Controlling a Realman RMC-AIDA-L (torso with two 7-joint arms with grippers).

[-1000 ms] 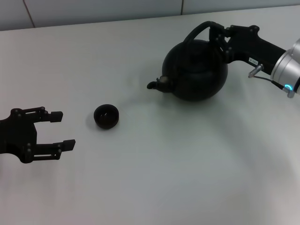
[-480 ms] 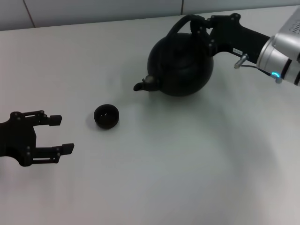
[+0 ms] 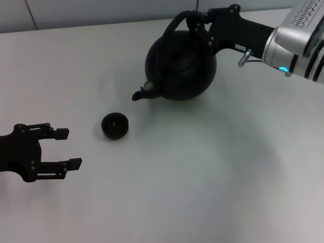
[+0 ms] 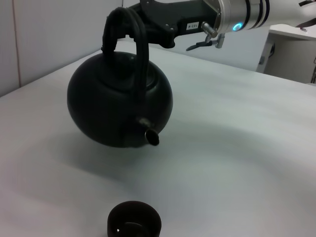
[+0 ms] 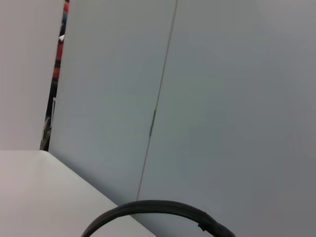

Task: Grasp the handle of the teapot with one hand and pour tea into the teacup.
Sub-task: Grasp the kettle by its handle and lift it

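Note:
The round matte-black teapot (image 3: 179, 66) hangs above the white table, held off the surface with its spout (image 3: 142, 92) pointing toward the teacup. My right gripper (image 3: 201, 25) is shut on the arched black handle (image 3: 178, 21) at its top. The left wrist view shows the teapot (image 4: 118, 106) in the air, its handle (image 4: 126, 34) and its shadow on the table. The right wrist view shows only an arc of the handle (image 5: 153, 207). The small dark teacup (image 3: 115, 125) stands on the table in front of the spout and to its left, and shows in the left wrist view (image 4: 134, 224). My left gripper (image 3: 65, 148) is open and empty, left of the cup.
The white table (image 3: 202, 177) runs back to a grey panelled wall (image 3: 101, 10). The right wrist view shows the wall panels (image 5: 197, 98) and a table corner (image 5: 39, 192).
My right gripper has carried the teapot left and away from me, toward the cup, lifted off the table. The left gripper has barely moved.

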